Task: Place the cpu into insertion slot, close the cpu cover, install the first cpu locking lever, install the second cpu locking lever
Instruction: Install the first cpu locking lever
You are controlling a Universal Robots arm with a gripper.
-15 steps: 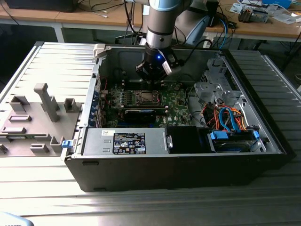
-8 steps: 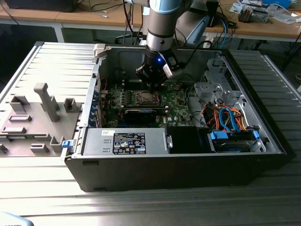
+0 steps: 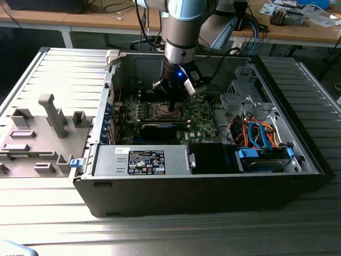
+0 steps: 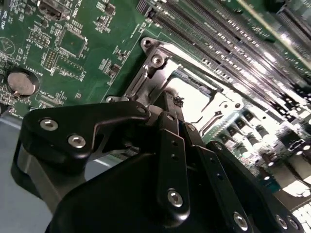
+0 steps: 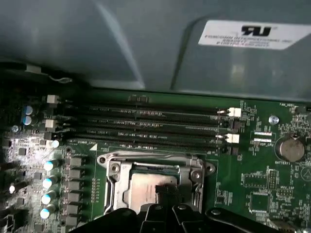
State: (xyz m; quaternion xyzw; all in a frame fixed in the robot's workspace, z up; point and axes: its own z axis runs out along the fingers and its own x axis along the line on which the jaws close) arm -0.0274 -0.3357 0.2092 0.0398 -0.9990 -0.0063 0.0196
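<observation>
Here my pincer (image 4: 171, 104) hangs low over the insertion slot (image 5: 154, 183), fingers together and empty. The cpu (image 5: 146, 190) seems seated under the cpu cover (image 4: 194, 92); I judge the levers remain.

- In the exterior view the room light is even and quite bright; the inside of the computer case (image 3: 213, 176) is darker, in shadow.
- A blue light glows on the arm, near its wrist.
- In the second wrist view strong glare burns out the cpu cover (image 4: 204, 97) and the memory slots (image 4: 233, 43); the gripper (image 4: 170, 104) is dark.
- The first wrist view is dim and a little soft.
</observation>
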